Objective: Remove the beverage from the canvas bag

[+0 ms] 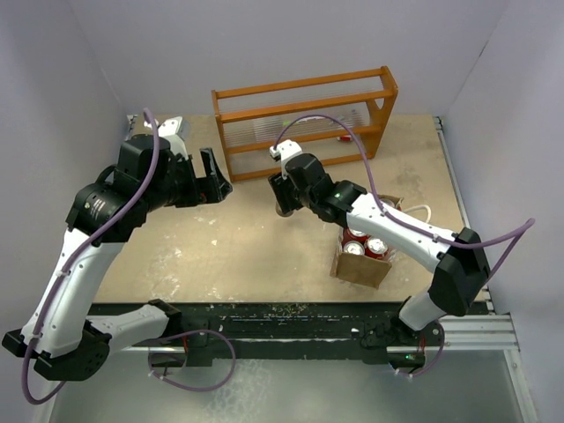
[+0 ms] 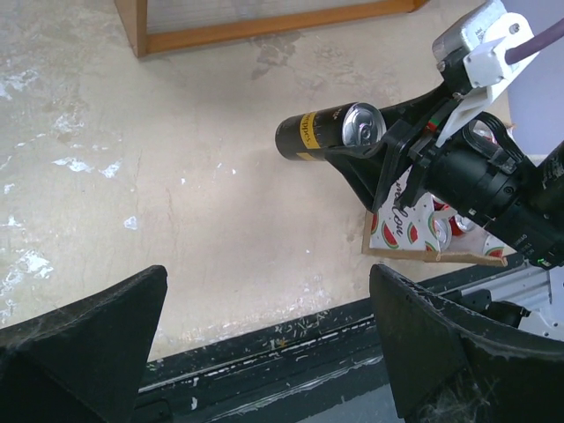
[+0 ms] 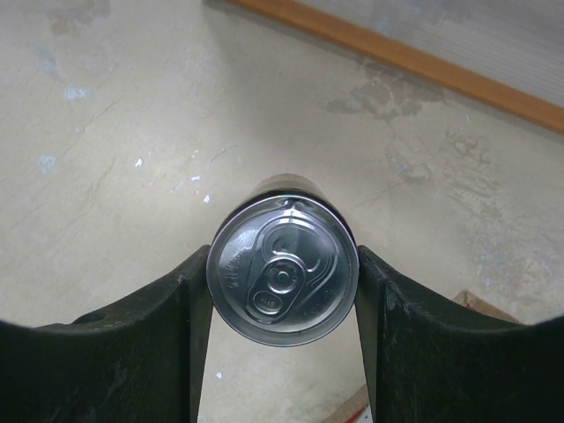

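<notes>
- In the top external view, the slim black beverage can (image 1: 284, 209) with a yellow label is seen outside the small tan-brown canvas bag (image 1: 359, 270). It is clamped in the right gripper (image 1: 284, 196) over the bare beige table (image 1: 220, 251), between the bag and the orange wooden rack (image 1: 304, 119). A level lowering onto open tabletop is judged the clean finish.
- Several red cans (image 1: 366, 243) sit in the bag. The left gripper (image 1: 211, 181) hangs well apart, fingers spread, holding nothing.
- In the left wrist view, the can is shown gripped near its rim, so a slow descent is advised. Whether its base touches the table cannot be told.
- In the right wrist view, the silver lid (image 3: 282, 282) is pinched squarely between both pads (image 3: 172, 326). The rack's rail lies well beyond, so no obstruction is expected.
</notes>
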Controlling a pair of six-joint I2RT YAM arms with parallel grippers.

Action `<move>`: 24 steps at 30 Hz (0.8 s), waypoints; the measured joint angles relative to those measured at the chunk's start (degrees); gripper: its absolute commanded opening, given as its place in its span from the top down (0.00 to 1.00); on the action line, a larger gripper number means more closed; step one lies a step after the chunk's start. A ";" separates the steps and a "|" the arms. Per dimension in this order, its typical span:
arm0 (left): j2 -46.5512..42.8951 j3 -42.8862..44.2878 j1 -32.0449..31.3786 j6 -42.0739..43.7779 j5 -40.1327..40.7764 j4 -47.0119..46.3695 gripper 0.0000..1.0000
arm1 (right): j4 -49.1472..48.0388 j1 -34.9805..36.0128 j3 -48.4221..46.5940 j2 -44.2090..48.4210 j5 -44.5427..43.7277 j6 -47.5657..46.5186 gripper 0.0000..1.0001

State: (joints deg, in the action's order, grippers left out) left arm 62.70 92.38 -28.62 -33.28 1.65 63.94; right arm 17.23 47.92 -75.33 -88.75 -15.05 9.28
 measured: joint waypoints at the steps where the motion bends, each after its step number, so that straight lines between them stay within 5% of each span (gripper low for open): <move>1: 0.17 0.15 0.00 0.00 0.17 -0.02 0.01 | -0.83 -0.07 0.26 -0.02 -0.20 0.22 1.00; 24: 2.75 3.32 0.00 1.09 3.76 0.48 0.01 | -8.15 -0.31 1.57 -7.06 1.25 0.72 1.00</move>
State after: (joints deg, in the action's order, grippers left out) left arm 65.45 95.70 -28.62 -32.18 5.41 64.42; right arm 9.08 47.62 -73.76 -95.81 -13.80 10.00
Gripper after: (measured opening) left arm 0.990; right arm 0.601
